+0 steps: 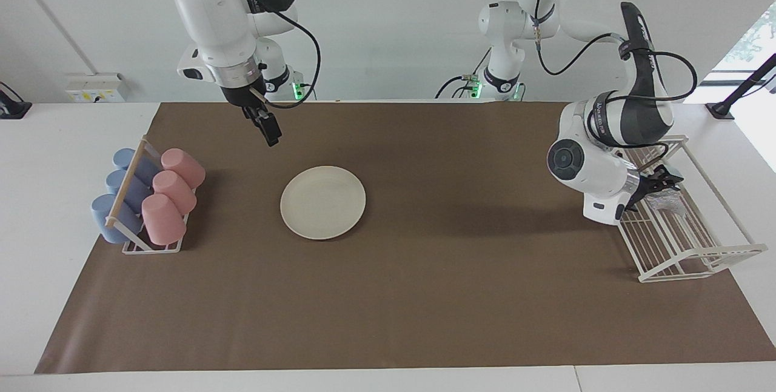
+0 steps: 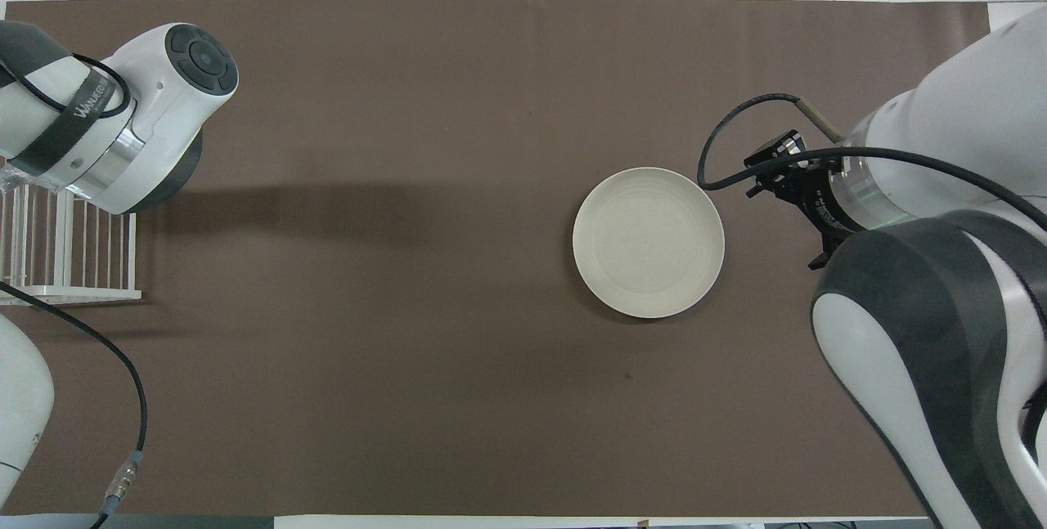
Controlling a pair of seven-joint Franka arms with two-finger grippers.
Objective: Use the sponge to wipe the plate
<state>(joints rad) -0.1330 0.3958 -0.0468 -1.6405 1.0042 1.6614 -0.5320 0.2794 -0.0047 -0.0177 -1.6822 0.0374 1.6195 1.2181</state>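
Fingers of the left gripper (image 1: pixel 665 185) reach into the white wire rack (image 1: pixel 721 252) at the left arm's end of the table, right at the sponge (image 1: pixel 665 201); whether they have closed on it I cannot tell. Reaching there makes sense if the sponge must be fetched first. The plate (image 1: pixel 323 202) lies bare on the brown mat (image 1: pixel 424 307), well apart from the rack. Above the mat, near the plate, the right gripper (image 1: pixel 270 131) waits, fingers wide open. Pink and blue cups (image 1: pixel 163 198) sit racked at the right arm's end.
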